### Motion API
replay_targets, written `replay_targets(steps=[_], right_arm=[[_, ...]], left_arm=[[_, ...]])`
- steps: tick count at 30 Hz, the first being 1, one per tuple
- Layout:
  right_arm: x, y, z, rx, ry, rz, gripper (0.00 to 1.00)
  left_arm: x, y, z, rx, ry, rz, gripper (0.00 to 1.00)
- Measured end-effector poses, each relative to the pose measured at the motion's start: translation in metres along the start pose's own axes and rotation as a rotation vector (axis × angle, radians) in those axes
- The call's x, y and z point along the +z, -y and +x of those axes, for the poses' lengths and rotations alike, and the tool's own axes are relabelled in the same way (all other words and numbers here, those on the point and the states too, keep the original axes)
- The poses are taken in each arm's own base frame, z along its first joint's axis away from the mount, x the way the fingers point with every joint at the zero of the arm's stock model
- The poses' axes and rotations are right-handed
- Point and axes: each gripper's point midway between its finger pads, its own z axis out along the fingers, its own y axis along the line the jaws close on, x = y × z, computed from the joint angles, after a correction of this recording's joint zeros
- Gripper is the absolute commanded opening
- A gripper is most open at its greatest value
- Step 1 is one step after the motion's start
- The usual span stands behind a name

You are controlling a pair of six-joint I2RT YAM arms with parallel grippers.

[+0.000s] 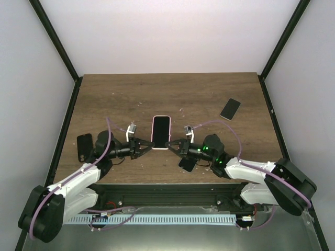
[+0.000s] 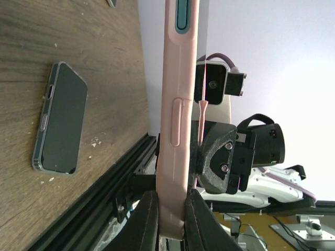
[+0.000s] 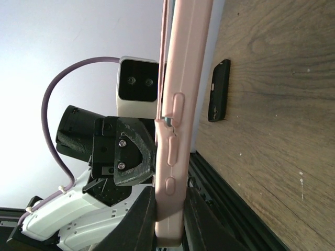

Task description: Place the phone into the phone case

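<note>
**Pink silicone phone case (image 1: 161, 132) pinched from both sides, seating step in hand**

The brown wood-grain surface (image 1: 131, 94) fills the middle of the overhead view. The two black-and-white arms reach in from the lower corners and meet at centre frame. The case sits there, long axis running up the frame, its lower corners caught by both arms. Edge-on in the wrist views (image 2: 177, 115) (image 3: 180, 104), it appears to be raised off the wood rather than lying on it.

The left claw (image 1: 151, 145) (image 2: 171, 209) is clenched on the case's lower left corner, one finger pressed to each flat side. The right claw (image 1: 171, 145) (image 3: 170, 214) grasps the lower right corner the same way.

From above, a dark glossy face (image 1: 161, 125) fills the pink rim. This suggests the phone is already inside, though I cannot tell whether every edge has snapped home.

Three other things lie loose:
- a dark grey-rimmed handset (image 1: 187, 163) under the right arm;
- a black slab phone (image 1: 230, 109) at upper right;
- a black empty case (image 1: 84, 147) at far left.

I judge this to be the final seating and check. The next move calls for opening the left claw, then the right. The case should be kept steady as each grip lets go, so it does not twist or drop.
</note>
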Motion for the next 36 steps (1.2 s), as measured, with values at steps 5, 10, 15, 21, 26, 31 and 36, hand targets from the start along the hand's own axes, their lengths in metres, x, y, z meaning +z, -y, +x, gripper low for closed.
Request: replay_targets(steps=[5,10,15,21,26,31,36], right_arm=[[-0.001,0.011,0.002,0.011,-0.003,0.038,0.01],[-0.001,0.018,0.003,0.010,-0.006,0.073,0.01],[0.002,0.031,0.006,0.001,-0.029,0.147,0.01],[0.001,0.084,0.020,0.042,-0.086,0.317,0.01],[0.000,0.126,0.036,0.096,-0.152,0.424,0.01],[0.003,0.141,0.044,0.112,-0.193,0.443,0.20],[0.006,0.143,0.044,0.101,-0.209,0.458,0.44]], left_arm=[[0.001,-0.011,0.003,-0.008,-0.012,-0.046,0.00],[0.002,-0.018,0.004,-0.004,-0.026,-0.098,0.23],[-0.002,-0.036,0.000,-0.015,0.007,-0.190,0.66],[-0.013,-0.043,-0.010,0.020,0.076,-0.310,1.00],[-0.024,-0.043,-0.018,0.060,0.132,-0.393,1.00],[-0.035,-0.055,-0.024,0.055,0.165,-0.485,1.00],[-0.046,-0.072,-0.028,0.014,0.191,-0.552,1.00]])
